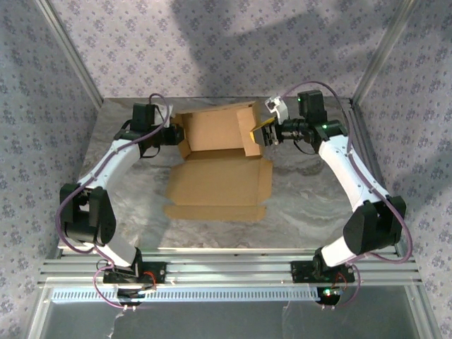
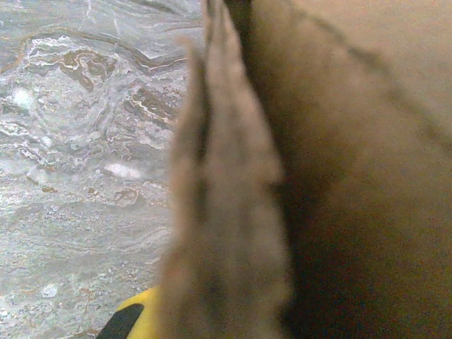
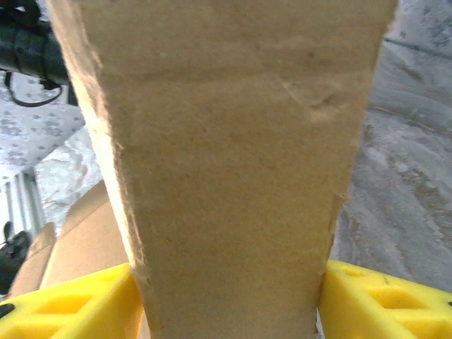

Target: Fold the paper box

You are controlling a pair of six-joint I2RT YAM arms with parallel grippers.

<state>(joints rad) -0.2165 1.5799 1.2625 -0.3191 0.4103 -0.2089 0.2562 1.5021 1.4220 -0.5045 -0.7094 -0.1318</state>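
Note:
The paper box (image 1: 219, 180) is plain brown cardboard lying in the middle of the table, its near panels flat and its far part (image 1: 212, 127) raised. My left gripper (image 1: 178, 136) is shut on the box's left wall, which shows edge-on as a blurred ridge (image 2: 226, 212) beside one yellow finger (image 2: 131, 318). My right gripper (image 1: 263, 133) is at the box's upright right flap (image 1: 251, 131). In the right wrist view that flap (image 3: 226, 155) stands broad between the yellow fingers (image 3: 70, 307), which are spread wide to either side of it.
The marbled grey table (image 1: 311, 198) has bare room right of and in front of the box. Slanted aluminium posts (image 1: 67, 49) and patterned walls close in the back and sides. A metal rail (image 1: 226, 272) carrying both arm bases runs along the near edge.

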